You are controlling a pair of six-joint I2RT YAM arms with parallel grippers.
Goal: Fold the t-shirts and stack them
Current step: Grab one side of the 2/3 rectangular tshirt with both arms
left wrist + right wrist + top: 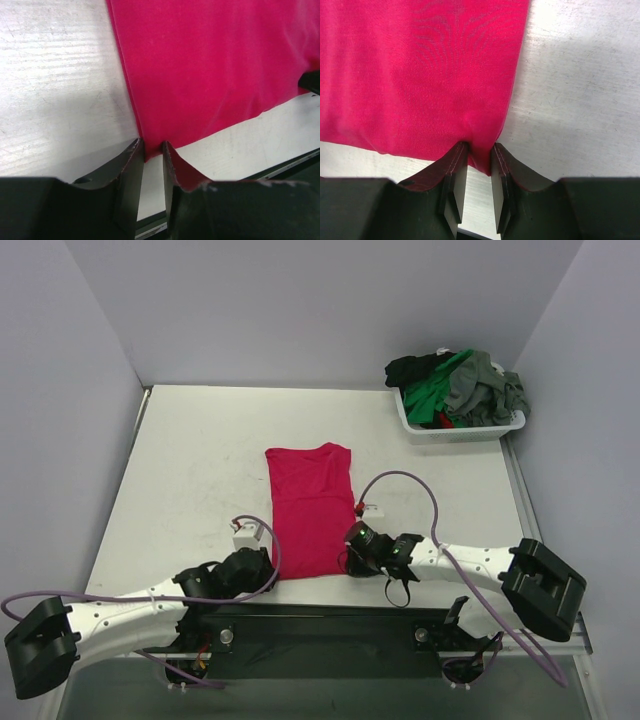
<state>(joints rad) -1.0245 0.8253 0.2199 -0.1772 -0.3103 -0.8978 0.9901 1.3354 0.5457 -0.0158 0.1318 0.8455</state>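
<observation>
While both arms lie low with forearms reaching inward, the left gripper [152, 150] has its jaws clamped on the 7 o'clock corner of the crimson-red folded cloth t-shirt [310, 515], which lies flat on the white table [190, 470]. The right gripper [479, 152] clamps its 5 o'clock corner.

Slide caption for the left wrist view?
Hem grasp: left gripper pinches a corner of the red t-shirt on the table.

t-shirt [309, 520]: plain crimson | basket shirts [468, 383]: green, grey, black | basket [470, 432]: white
</observation>
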